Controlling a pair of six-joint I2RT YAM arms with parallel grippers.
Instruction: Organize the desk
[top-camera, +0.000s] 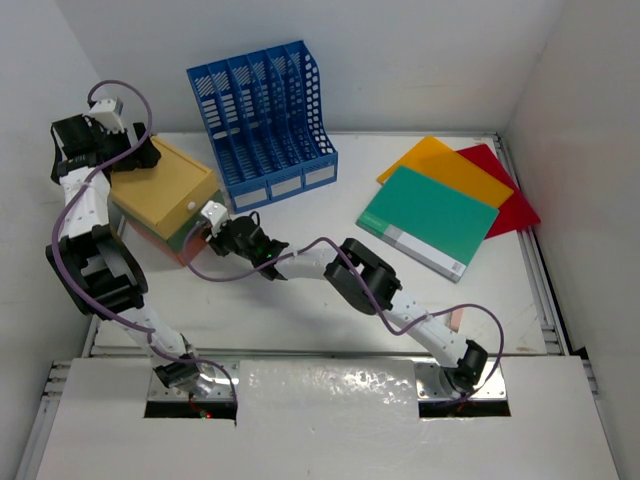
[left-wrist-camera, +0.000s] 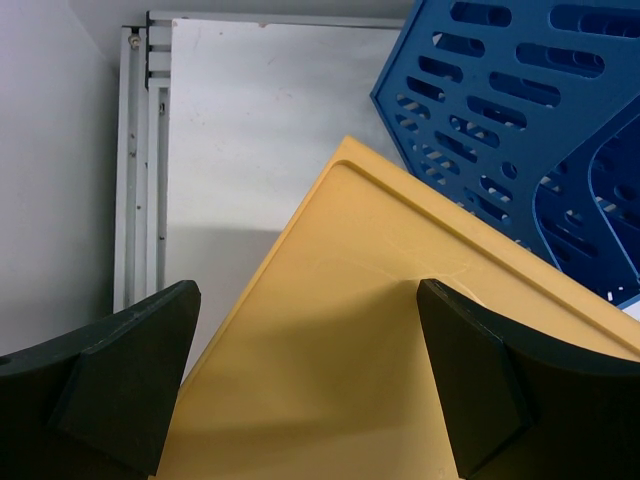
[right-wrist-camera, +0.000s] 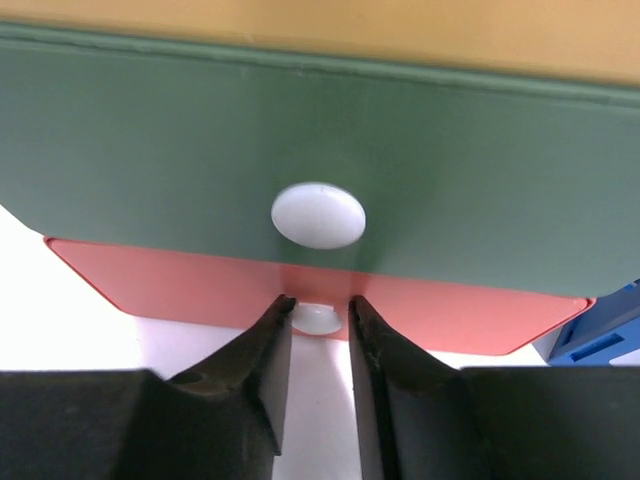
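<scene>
My right claw is pinched narrow on the small white knob of the red drawer, with the green drawer just above. My left claw gapes wide over the yellow box top, with the blue rack ahead to its right. The desk lies beneath both.

large flat white desk tabletop: matt, smooth, with bare grey metal rails at its edges. blue slotted file rack and yellow-green-orange stacked drawer box: moulded plastic, smooth, faint sheen; its small white round lower knob glossy plastic. black fingers of the right gripper: matt, slightly grainy.
</scene>
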